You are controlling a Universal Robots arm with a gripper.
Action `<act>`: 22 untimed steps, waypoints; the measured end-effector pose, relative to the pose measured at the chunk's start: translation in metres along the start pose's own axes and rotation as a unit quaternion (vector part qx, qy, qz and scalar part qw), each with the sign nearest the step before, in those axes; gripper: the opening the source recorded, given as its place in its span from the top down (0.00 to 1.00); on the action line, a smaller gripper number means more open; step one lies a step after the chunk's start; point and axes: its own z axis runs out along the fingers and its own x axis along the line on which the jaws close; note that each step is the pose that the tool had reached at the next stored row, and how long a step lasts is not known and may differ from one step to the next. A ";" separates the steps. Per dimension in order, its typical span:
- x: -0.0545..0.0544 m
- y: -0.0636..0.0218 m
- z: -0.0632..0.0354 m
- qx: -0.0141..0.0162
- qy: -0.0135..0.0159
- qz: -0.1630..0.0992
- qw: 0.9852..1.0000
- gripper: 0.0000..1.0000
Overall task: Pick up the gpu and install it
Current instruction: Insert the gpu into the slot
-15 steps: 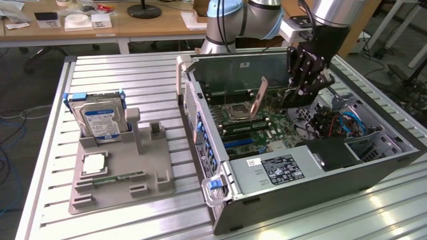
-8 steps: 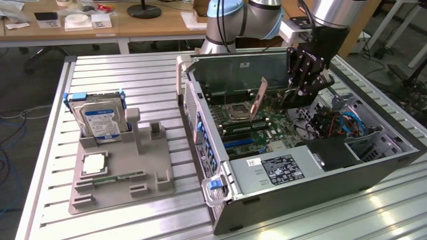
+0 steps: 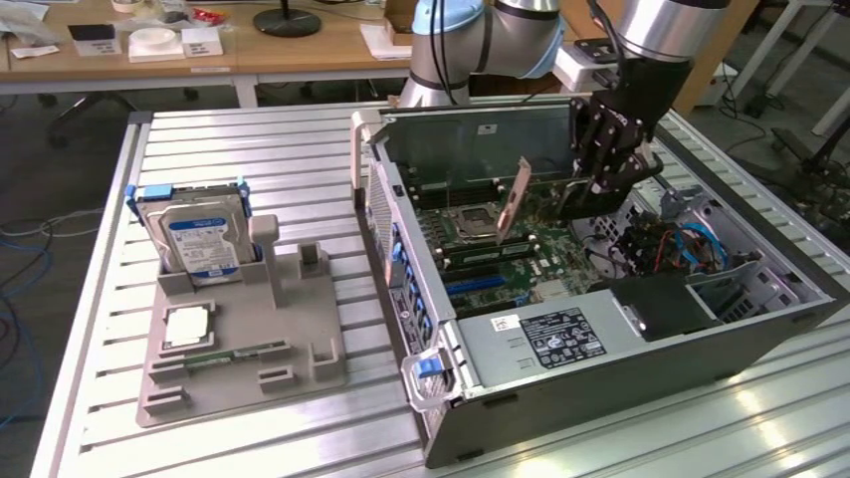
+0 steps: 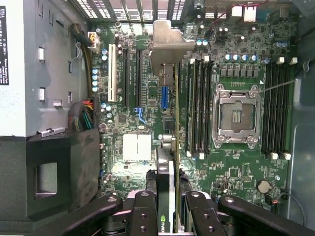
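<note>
We see the gpu (image 3: 512,199) standing on edge, a thin card with a silver end bracket (image 4: 167,44). It is upright over the motherboard (image 4: 236,177) inside the open case (image 3: 743,329), one end clamped in the gripper (image 4: 167,199).

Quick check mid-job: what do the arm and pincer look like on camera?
The arm has silver-grey tube segments with light blue joint caps. The pincer is black, built of jointed finger links with round pivot bolts.

Exterior view overlooks the case (image 3: 624,370) obliquely; wrist view faces its motherboard (image 4: 236,173) closely
</note>
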 end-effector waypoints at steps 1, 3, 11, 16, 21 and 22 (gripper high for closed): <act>0.000 0.0000 0.0000 0.000 0.000 0.000 1.000 0.73; 0.000 0.0000 0.0001 0.000 0.000 0.000 1.000 0.73; 0.000 0.0000 0.0003 0.000 0.000 0.000 1.000 0.73; 0.000 0.0000 0.0045 0.000 0.000 0.000 1.000 0.73; 0.000 0.0003 0.0093 0.000 0.000 0.000 1.000 0.73; 0.000 0.0004 0.0098 0.000 0.000 0.000 1.000 0.73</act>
